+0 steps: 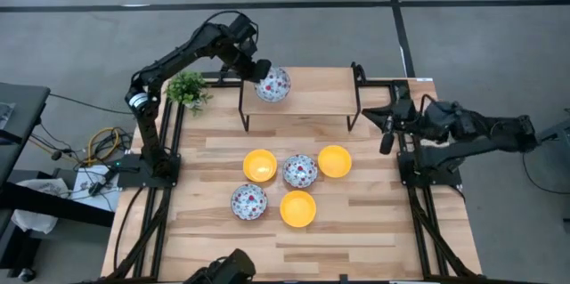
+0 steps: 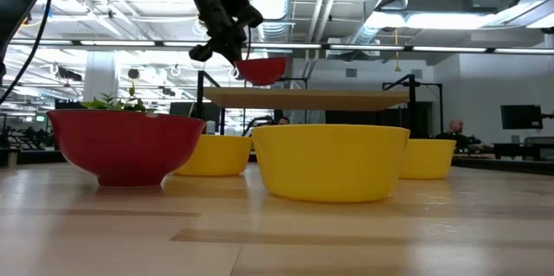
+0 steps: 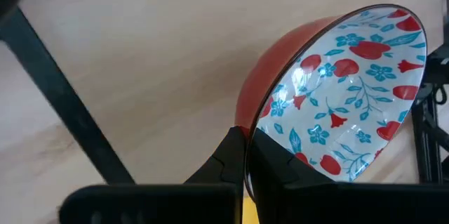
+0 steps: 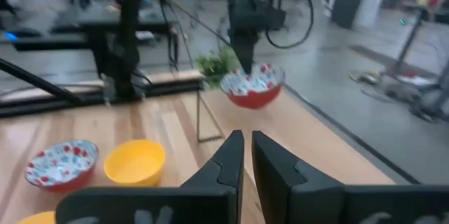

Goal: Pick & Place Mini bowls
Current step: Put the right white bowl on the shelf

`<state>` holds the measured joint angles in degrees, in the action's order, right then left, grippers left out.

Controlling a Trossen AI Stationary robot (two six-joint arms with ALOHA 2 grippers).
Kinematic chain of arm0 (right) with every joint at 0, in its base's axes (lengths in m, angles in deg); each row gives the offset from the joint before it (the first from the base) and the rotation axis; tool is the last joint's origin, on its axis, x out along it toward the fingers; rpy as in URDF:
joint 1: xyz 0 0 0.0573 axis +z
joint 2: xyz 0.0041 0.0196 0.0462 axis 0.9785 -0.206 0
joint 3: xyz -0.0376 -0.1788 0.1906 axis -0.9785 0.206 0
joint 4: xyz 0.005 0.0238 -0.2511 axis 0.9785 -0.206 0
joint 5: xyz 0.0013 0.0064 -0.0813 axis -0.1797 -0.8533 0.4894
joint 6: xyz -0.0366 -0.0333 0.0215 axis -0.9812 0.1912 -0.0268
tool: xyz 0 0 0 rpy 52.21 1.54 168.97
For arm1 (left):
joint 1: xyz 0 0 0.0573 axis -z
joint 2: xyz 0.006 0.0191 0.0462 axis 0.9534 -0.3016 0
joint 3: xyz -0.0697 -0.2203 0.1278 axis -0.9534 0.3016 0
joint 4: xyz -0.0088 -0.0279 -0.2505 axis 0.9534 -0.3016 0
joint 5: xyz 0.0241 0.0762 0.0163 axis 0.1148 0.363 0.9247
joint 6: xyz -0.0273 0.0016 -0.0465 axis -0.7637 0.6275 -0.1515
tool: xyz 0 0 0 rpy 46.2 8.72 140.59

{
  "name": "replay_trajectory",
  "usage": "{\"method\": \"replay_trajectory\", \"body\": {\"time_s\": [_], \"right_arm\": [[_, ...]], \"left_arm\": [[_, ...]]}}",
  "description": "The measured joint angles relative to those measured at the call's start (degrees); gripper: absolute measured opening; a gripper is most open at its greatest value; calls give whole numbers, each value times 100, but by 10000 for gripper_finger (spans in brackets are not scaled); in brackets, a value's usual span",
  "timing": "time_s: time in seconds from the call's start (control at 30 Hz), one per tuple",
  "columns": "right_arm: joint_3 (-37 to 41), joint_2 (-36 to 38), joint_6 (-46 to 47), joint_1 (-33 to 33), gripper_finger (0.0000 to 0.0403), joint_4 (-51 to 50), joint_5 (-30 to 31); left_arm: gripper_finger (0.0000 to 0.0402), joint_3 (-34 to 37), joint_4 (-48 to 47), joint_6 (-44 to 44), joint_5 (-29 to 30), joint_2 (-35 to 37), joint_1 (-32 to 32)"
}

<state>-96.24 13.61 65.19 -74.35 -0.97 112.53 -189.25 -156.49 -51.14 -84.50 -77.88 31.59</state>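
Note:
My left gripper (image 1: pixel 257 71) reaches over the raised wooden shelf (image 1: pixel 312 97) at the table's far side and is shut on a floral bowl (image 1: pixel 273 85), red outside (image 2: pixel 260 70). The bowl also shows in the right wrist view (image 4: pixel 252 87). Five more mini bowls sit upright on the tabletop: yellow (image 1: pixel 259 165), floral (image 1: pixel 300 171), yellow (image 1: pixel 334 160), floral (image 1: pixel 248 201), yellow (image 1: pixel 297 208). My right gripper (image 4: pixel 247 155) waits shut at the table's right edge (image 1: pixel 387 133), touching nothing. My left gripper pinches the floral bowl's rim (image 3: pixel 247 134) on the bowl's far-left side, one finger (image 3: pixel 284 164) inside and one (image 3: pixel 226 159) outside. The fingers come from above, pointing down. The bowl is roughly upright, just above the shelf's left part; I cannot tell whether its base touches.
A small green potted plant (image 1: pixel 187 89) stands at the far left, beside the shelf's black legs (image 1: pixel 244 110). The shelf's right part is bare wood. Bare tabletop lies near the front edge (image 1: pixel 356 239). People and equipment show in the room beyond.

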Motion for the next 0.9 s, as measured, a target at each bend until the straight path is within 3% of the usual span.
{"method": "replay_trajectory", "body": {"time_s": [0.13,0.43,0.9], "right_arm": [[629,342,-293,-369,22,860,-627],[1435,524,-117,-840,17,1677,-1215],[1475,179,-107,-954,17,1980,-1257]], "left_arm": [[5,0,-11,-191,36,88,-103],[5,-2,-276,-611,85,216,-228],[5,-4,-187,-1269,127,80,-173]]}}
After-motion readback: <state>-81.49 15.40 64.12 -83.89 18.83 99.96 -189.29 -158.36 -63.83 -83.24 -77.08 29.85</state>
